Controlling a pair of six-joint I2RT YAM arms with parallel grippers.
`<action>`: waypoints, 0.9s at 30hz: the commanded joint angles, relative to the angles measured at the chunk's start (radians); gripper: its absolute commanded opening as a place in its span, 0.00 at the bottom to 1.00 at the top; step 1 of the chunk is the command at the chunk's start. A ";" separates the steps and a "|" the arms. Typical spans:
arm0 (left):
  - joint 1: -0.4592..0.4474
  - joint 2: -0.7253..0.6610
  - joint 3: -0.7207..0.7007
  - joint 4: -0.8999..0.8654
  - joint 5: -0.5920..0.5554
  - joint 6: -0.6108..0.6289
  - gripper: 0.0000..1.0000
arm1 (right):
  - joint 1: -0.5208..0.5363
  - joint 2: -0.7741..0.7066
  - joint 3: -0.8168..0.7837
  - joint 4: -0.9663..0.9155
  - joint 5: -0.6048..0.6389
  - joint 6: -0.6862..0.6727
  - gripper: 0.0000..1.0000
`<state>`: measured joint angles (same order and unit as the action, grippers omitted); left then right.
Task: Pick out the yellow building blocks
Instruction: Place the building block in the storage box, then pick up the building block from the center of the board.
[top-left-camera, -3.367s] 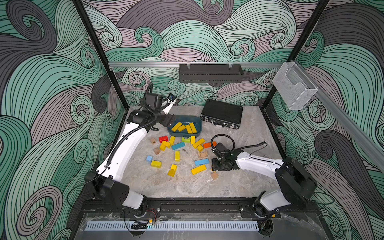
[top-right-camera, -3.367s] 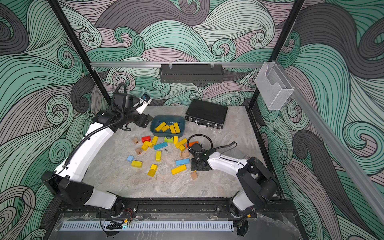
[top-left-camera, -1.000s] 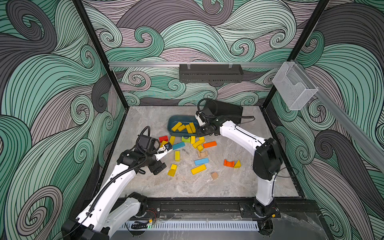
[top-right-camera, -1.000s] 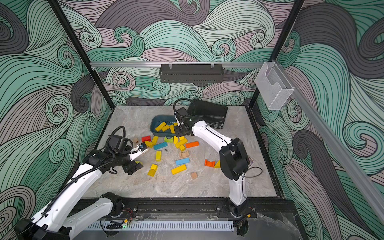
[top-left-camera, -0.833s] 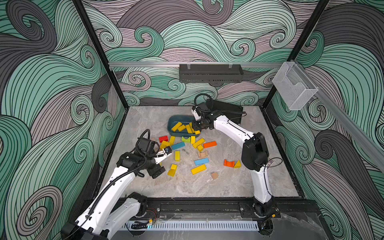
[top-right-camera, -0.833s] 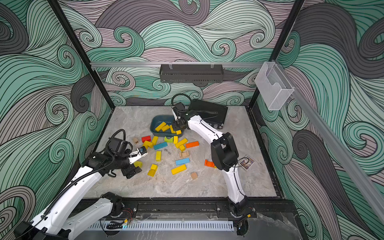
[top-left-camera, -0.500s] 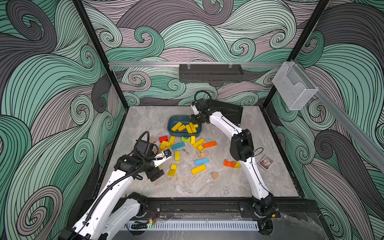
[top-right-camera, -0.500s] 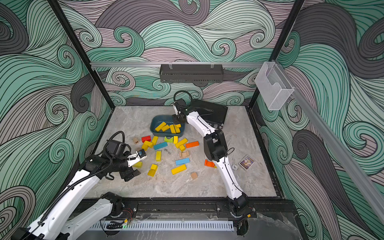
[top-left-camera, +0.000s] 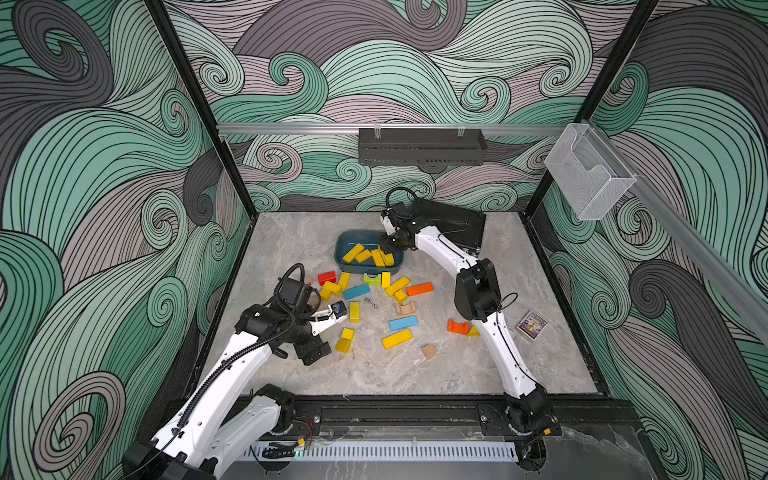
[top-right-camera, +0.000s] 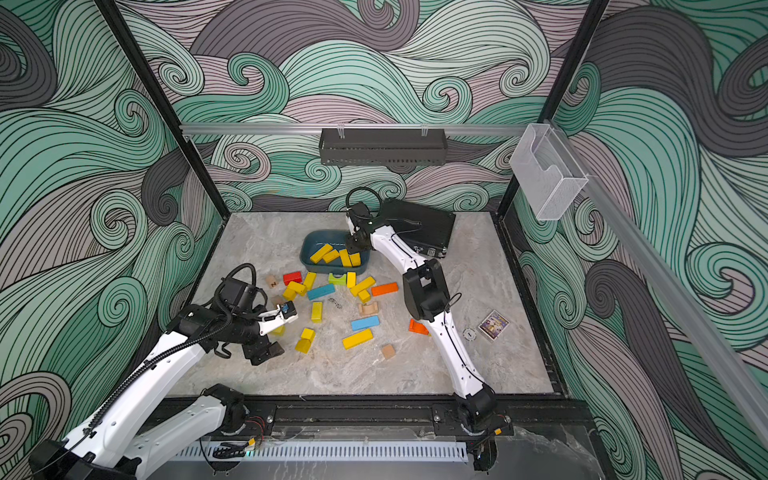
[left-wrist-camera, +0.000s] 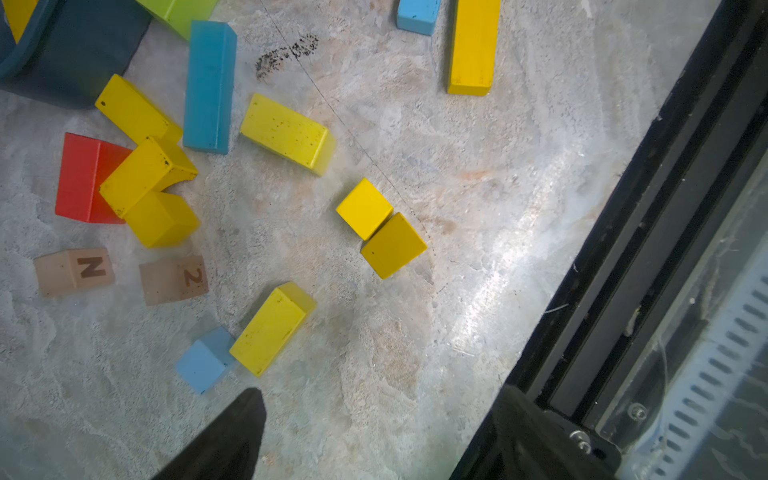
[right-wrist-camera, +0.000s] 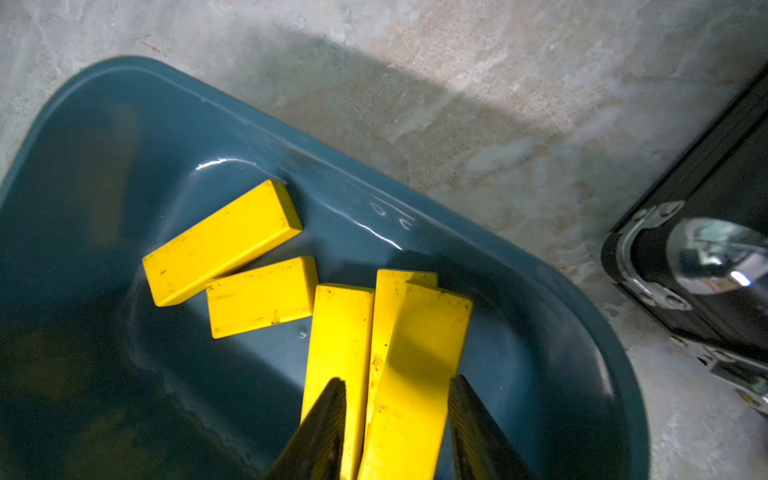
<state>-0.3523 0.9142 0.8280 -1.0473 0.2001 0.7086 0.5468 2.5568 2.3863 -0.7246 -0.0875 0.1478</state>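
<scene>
Right gripper (top-left-camera: 388, 249) down in teal bin (top-left-camera: 341, 245) in both top views; left gripper (top-left-camera: 328, 334) over loose yellow building blocks (top-left-camera: 397, 338). Left wrist view: jaws wide, empty, eight yellows in sight on table (left-wrist-camera: 457, 208). Right wrist view: four bars lying in bin, fifth yellow bar (right-wrist-camera: 415, 353) between narrow jaws, clamped or freed unclear. Looks about a third done.
</scene>
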 joint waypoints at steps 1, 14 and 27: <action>-0.022 0.016 0.026 -0.029 0.032 0.026 0.88 | 0.002 -0.124 -0.027 -0.008 0.008 -0.010 0.43; -0.228 0.147 -0.009 0.074 0.011 0.138 0.87 | 0.049 -0.778 -0.790 0.047 0.084 0.019 0.41; -0.302 0.341 -0.008 0.193 0.009 0.234 0.84 | 0.151 -1.314 -1.409 0.132 0.175 0.219 0.41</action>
<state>-0.6415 1.2316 0.8185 -0.8856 0.2039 0.9070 0.6930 1.3094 1.0222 -0.6273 0.0441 0.2951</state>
